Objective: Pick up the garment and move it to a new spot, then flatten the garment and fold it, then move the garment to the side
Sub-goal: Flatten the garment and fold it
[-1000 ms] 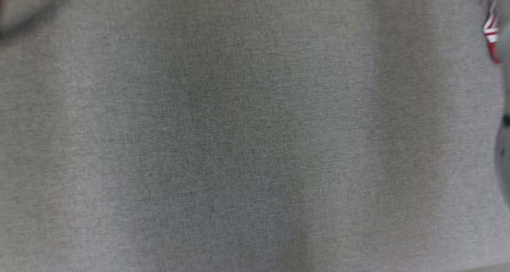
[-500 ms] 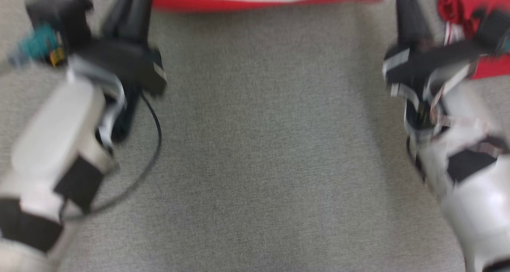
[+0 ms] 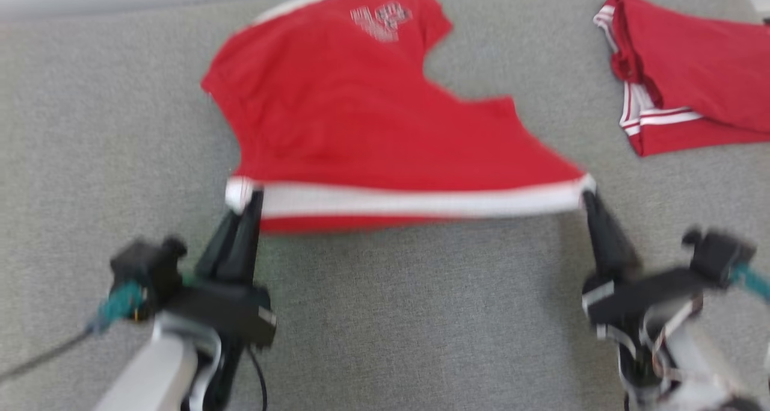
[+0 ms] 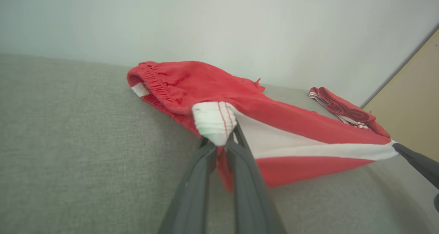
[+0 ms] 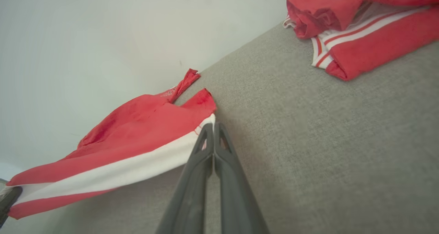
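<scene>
Garment (image 3: 373,116), red with a white stripe, lying on grey fabric surface (image 3: 391,315), near edge raised and pulled tight between both grippers. Pale wall (image 4: 219,21) behind it in wrist views. Second red garment (image 3: 692,74), folded, well apart to the right. Left gripper (image 3: 248,197) pinched closed on the left hem corner, right gripper (image 3: 588,197) fully closed on the right corner. White print (image 3: 380,20) near far edge, in head view.

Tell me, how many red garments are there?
2. The held garment is stretched between the left claw and right claw, mid-surface. The other garment lies at the far right. More may lie out of view.
</scene>
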Controlling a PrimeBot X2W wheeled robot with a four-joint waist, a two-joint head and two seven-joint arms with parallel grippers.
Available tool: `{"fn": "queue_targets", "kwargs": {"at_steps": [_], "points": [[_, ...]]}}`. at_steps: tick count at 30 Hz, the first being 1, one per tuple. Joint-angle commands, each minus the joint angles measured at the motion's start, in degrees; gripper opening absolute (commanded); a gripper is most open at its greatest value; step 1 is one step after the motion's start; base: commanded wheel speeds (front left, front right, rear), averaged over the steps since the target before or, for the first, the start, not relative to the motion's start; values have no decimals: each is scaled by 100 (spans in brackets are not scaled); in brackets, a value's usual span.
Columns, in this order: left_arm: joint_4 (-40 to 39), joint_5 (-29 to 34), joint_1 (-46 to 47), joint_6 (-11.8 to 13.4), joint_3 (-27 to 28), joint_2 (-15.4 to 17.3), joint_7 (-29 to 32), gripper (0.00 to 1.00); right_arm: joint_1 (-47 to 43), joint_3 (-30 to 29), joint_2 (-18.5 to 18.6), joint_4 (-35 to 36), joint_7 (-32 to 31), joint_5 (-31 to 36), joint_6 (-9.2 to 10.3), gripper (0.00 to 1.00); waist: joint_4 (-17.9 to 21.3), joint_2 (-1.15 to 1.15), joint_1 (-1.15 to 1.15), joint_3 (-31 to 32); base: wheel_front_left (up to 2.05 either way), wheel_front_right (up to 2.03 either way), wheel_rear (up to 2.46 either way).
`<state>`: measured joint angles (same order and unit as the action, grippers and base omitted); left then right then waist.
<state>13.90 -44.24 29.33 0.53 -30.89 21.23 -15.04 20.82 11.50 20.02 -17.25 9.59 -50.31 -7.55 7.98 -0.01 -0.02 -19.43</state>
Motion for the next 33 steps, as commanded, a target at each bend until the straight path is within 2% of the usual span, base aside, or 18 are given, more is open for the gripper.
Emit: {"fn": "queue_targets", "kwargs": {"at_steps": [1, 3, 8, 13, 16, 25, 33], "points": [[-114, 48, -371, 56, 155, -10, -17, 0, -402, -139, -82, 159, -59, 77, 16, 0, -11, 1, 2, 221, 0, 0, 0], [-238, 107, -748, 55, 300, -55, -16, 0, -823, -300, -170, 376, -163, 145, 16, 0, -32, 1, 2, 305, 0, 0, 0], [-425, 423, -1687, -7, 647, -150, -17, 0, -2050, -824, -669, 1091, -526, 329, 17, 0, -168, 1, 2, 570, 0, 0, 0], [-478, 584, -2212, -147, 875, -267, -18, 0, -2890, -1184, -1192, 1735, -894, 560, 17, 0, -302, 1, 2, 744, 0, 0, 0], [-441, 721, -2353, -251, 922, -356, -18, 0, -3180, -1304, -1376, 2044, -1135, 685, 17, 0, -352, 1, 2, 815, 0, 0, 0], [-451, 969, -2338, -385, 1047, -699, -17, 0, -2970, -1743, -1550, 2484, -1419, 966, 17, 0, -500, 1, 2, 908, 0, 0, 0], [-427, 1194, -1930, -598, 1068, -986, -17, 0, -2134, -1950, -1267, 2336, -1518, 1141, 17, 0, -707, 1, 2, 848, 0, 0, 0]]}}
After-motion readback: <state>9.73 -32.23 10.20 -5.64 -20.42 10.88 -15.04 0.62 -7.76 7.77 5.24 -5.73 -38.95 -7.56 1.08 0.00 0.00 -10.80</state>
